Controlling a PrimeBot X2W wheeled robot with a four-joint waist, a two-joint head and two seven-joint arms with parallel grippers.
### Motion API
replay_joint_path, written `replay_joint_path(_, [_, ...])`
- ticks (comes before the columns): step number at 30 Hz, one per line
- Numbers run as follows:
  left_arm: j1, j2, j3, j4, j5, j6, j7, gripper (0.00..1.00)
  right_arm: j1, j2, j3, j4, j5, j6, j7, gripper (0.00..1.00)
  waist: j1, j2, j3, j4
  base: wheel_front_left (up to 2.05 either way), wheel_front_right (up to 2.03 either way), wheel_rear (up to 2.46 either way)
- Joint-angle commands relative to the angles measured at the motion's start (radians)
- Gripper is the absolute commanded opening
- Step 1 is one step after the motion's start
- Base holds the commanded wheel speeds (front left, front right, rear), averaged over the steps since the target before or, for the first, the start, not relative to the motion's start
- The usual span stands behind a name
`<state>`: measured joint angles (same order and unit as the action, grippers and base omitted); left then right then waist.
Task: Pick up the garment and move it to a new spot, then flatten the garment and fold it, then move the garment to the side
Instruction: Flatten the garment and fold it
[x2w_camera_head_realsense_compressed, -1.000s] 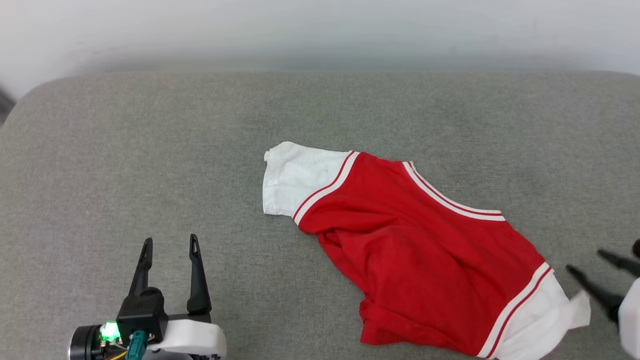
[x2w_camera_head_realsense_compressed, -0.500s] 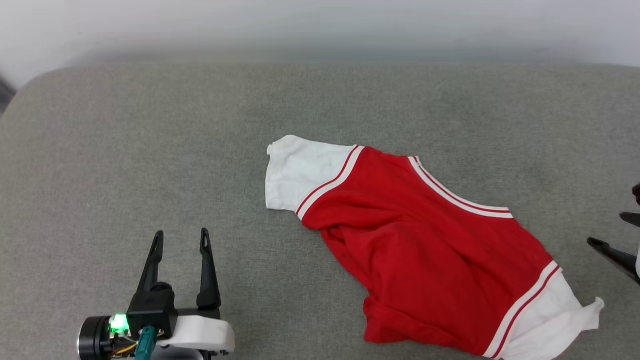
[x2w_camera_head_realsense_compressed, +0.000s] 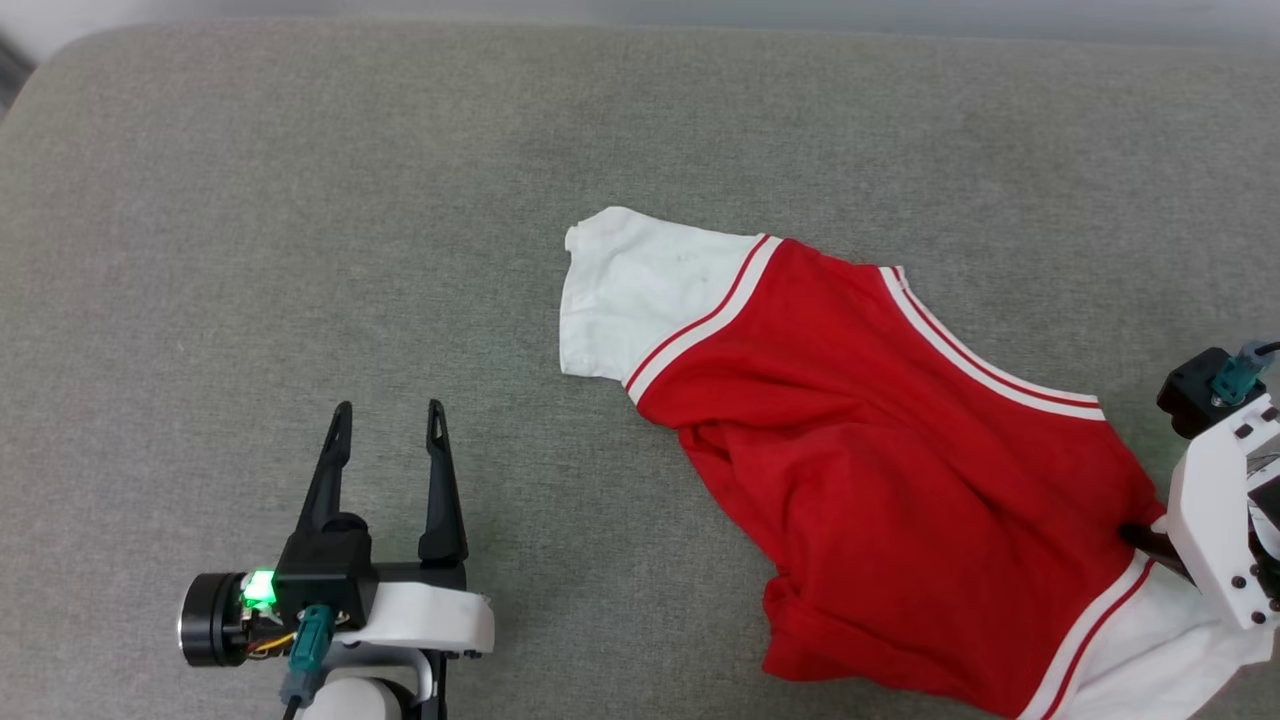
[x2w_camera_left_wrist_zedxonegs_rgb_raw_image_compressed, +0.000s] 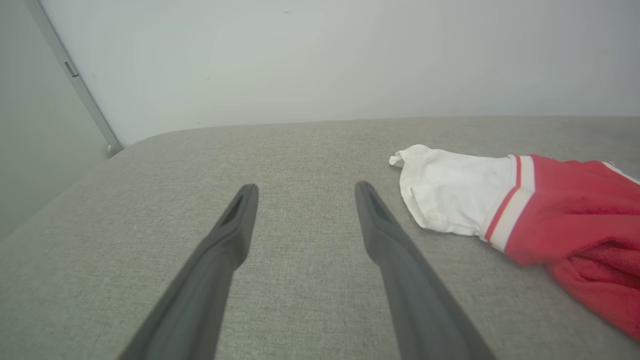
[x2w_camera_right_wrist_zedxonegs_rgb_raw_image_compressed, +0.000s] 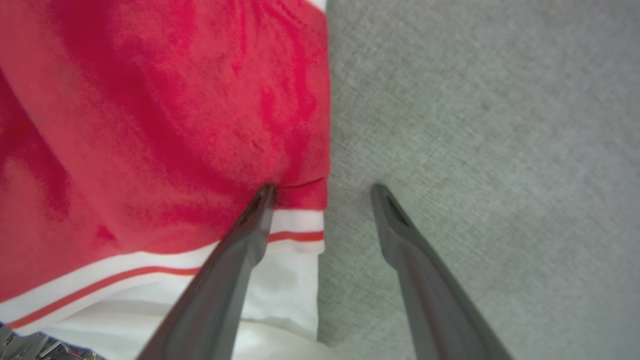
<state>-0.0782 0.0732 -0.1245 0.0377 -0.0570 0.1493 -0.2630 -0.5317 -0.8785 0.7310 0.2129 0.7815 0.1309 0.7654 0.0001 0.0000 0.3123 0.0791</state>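
Note:
The garment (x2w_camera_head_realsense_compressed: 880, 450) is a red T-shirt with white sleeves. It lies rumpled and slanted across the grey padded surface (x2w_camera_head_realsense_compressed: 300, 200), one sleeve up left and the other at the lower right. My left gripper (x2w_camera_head_realsense_compressed: 389, 407) stands open over bare surface, left of the garment (x2w_camera_left_wrist_zedxonegs_rgb_raw_image_compressed: 500, 200), fingers (x2w_camera_left_wrist_zedxonegs_rgb_raw_image_compressed: 235, 235) apart with nothing between them. My right gripper (x2w_camera_right_wrist_zedxonegs_rgb_raw_image_compressed: 324, 187) is open and points down at the garment's (x2w_camera_right_wrist_zedxonegs_rgb_raw_image_compressed: 150, 125) right edge. One fingertip rests on red fabric just above the striped sleeve seam; the other is over grey surface. Its white wrist (x2w_camera_head_realsense_compressed: 1215, 500) partly hides the fingers in the head view.
A pale wall (x2w_camera_left_wrist_zedxonegs_rgb_raw_image_compressed: 320, 60) runs behind the surface. The surface rounds off at its far left corner (x2w_camera_left_wrist_zedxonegs_rgb_raw_image_compressed: 130, 145). Broad bare grey surface lies left of and beyond the garment.
The head camera has tipped down, so the whole picture shifted. My right arm has come in from the right edge and now stands over the garment's right sleeve seam. The left gripper has moved a little.

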Motion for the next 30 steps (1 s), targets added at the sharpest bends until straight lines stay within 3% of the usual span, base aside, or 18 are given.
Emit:
replay_joint_path(1, [-0.016,-0.004,0.003,0.001,0.002,-0.002,-0.003,1.00,0.040,0.040,0.053,0.039,0.018,0.000,-0.006,1.00,-0.0001,0.0000,0.012,0.012,0.00,0.00,0.00])
replay_joint_path(5, [-0.018,-0.005,0.009,0.005,0.003,-0.003,-0.003,1.00,0.043,0.059,0.100,0.060,0.033,0.001,-0.052,1.00,-0.0001,0.0000,0.013,0.010,0.00,0.00,0.00])
replay_joint_path(6, [-0.019,-0.006,0.013,0.009,0.004,-0.004,-0.003,1.00,-0.004,0.033,0.106,0.043,0.010,0.001,-0.097,0.00,-0.0001,0.0000,0.008,0.007,0.00,0.00,0.00])
replay_joint_path(11, [-0.017,-0.007,0.021,0.012,0.006,-0.006,-0.003,1.00,-0.168,-0.053,0.063,-0.013,-0.025,-0.001,-0.190,0.00,-0.0001,0.0000,-0.012,-0.001,0.00,0.00,0.00])
replay_joint_path(14, [-0.019,-0.008,0.022,0.011,0.006,-0.007,-0.003,1.00,-0.223,-0.056,0.058,-0.035,-0.030,-0.001,-0.205,0.00,-0.0001,0.0000,-0.015,0.000,0.00,0.00,0.00])
replay_joint_path(18, [-0.028,-0.011,0.019,0.006,0.006,-0.013,-0.003,1.00,-0.340,-0.032,0.048,-0.042,-0.037,-0.001,-0.208,0.00,-0.0001,0.0000,-0.006,0.011,0.00,0.00,0.00])
replay_joint_path(22, [-0.034,-0.014,0.012,0.007,0.002,-0.014,-0.003,1.00,-0.394,0.033,0.084,-0.011,-0.014,-0.001,-0.154,0.00,-0.0001,0.0000,0.012,0.029,0.00,0.00,0.00])
replay_joint_path(30, [-0.045,-0.019,0.017,0.010,-0.010,-0.013,-0.003,1.00,-0.351,0.099,0.182,0.119,0.077,-0.001,-0.066,0.00,-0.0001,0.0000,0.042,0.045,0.00,0.00,0.00])
